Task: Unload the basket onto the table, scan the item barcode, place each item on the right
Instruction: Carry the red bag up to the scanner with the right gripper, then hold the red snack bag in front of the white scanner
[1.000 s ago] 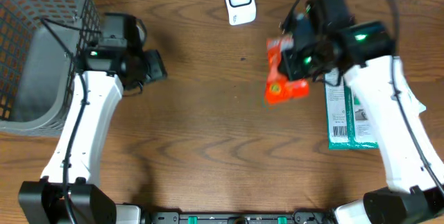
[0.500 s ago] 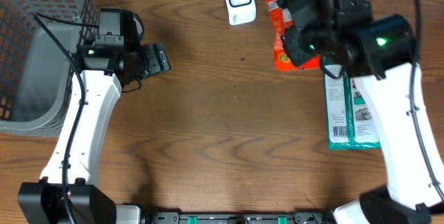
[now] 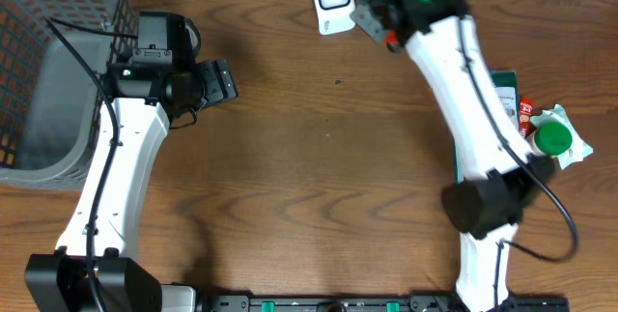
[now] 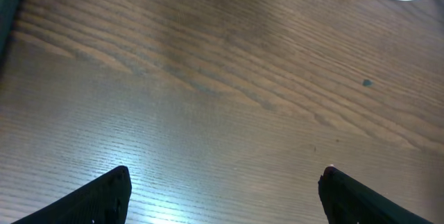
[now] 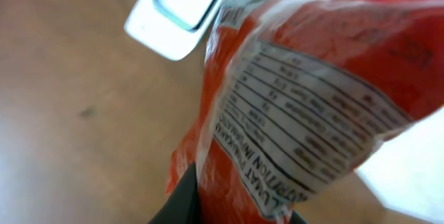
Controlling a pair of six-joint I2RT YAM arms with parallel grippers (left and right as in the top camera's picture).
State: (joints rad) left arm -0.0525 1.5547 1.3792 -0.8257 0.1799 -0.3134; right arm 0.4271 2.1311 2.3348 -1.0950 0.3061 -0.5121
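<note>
Gripping an orange-red crinkly plastic snack packet (image 5: 305,92) by its lower edge with the right fingers (image 5: 187,207), narrowed tight on it, white printed label panel facing the wrist camera. Holding it up just beside the white rounded plastic barcode scanner (image 3: 331,1) at the far edge of the brown wooden worktop (image 3: 319,177). Hovering with the left fingers (image 4: 104,196) spread wide over bare wood, empty, well apart from the packet. Farther out, grey wire mesh basket (image 3: 48,80) on the left, white bottle with a round green cap (image 3: 555,140) on the right.
</note>
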